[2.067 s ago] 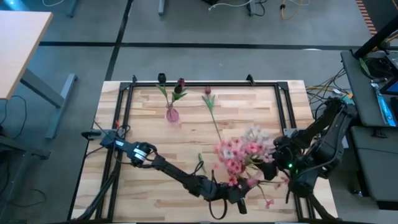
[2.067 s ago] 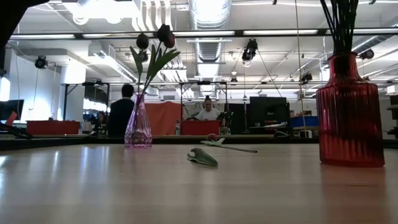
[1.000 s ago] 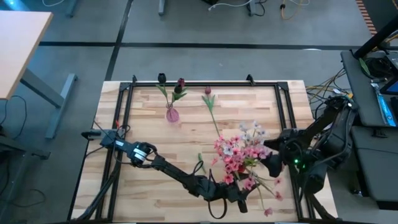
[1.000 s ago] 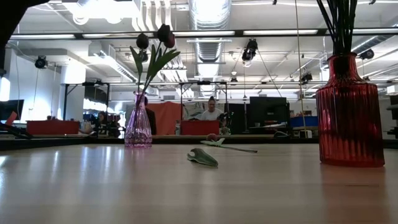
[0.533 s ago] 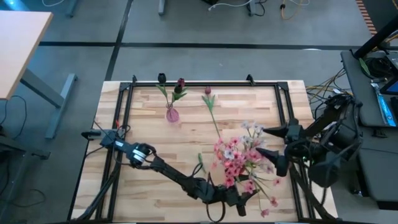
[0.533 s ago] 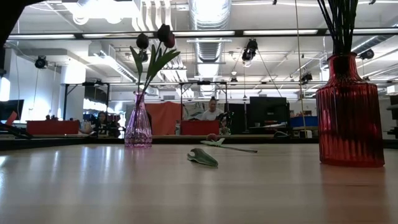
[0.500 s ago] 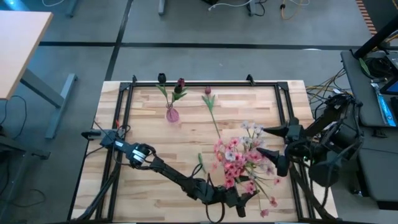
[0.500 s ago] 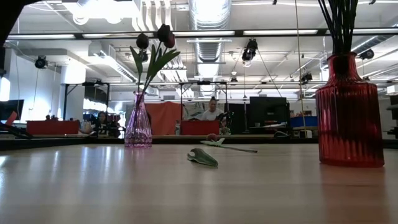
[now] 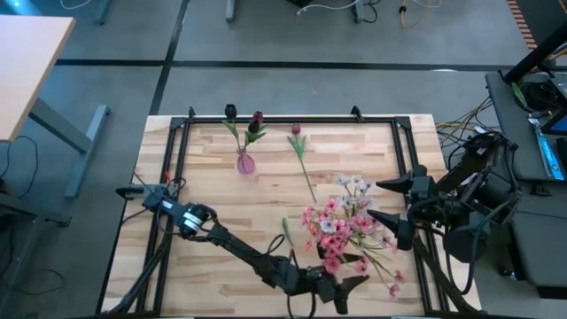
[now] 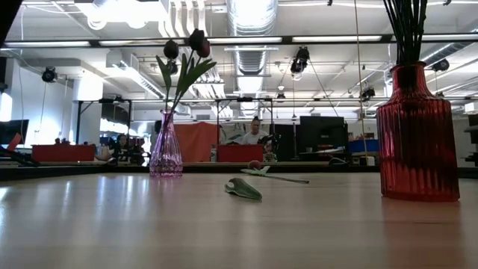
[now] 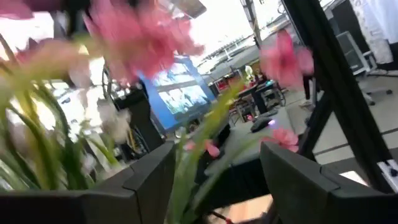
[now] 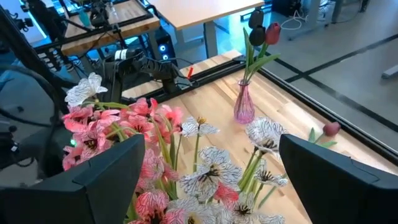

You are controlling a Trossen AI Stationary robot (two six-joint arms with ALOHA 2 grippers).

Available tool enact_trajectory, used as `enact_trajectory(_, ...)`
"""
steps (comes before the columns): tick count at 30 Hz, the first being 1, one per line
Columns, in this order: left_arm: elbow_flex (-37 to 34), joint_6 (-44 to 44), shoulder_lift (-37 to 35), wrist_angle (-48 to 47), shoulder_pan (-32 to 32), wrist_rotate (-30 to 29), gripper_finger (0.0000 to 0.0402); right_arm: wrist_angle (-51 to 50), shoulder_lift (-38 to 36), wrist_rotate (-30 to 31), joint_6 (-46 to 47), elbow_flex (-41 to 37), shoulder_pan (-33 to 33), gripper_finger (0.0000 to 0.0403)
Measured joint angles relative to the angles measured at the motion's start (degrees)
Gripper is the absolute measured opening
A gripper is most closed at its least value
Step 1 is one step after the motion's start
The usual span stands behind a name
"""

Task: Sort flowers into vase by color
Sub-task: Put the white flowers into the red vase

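Near the table's (image 9: pixel 213 177) right edge, the right gripper (image 9: pixel 390 203) gaped beside the pink spray (image 9: pixel 341 226); the left gripper's (image 9: pixel 347 290) fingers stood parted around its stems.

Scanning all four feeds for lettering: I read none. Blue screen (image 11: pixel 177 87) in left wrist view shows pale panels, too blurred for me to read. Monitor (image 9: pixel 554 133) at table's right edge in high view: blue glow only, no legible characters. Vases, table, arms: I spot no labels, brands or numbers.
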Motion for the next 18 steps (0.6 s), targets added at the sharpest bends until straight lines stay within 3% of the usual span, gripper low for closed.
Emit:
enact_trajectory(8,0.0,4.03,-3.68,-4.92,-2.65,-1.49,0.0219,-3.42,-0.99,0.08,0.78,0.05,0.0,0.0363)
enact_trajectory(18,-0.38,3.13,-4.56,-7.52,-2.97,-2.2,0.022,-8.91,-5.16,4.59,6.05,0.13,0.0,0.0363)
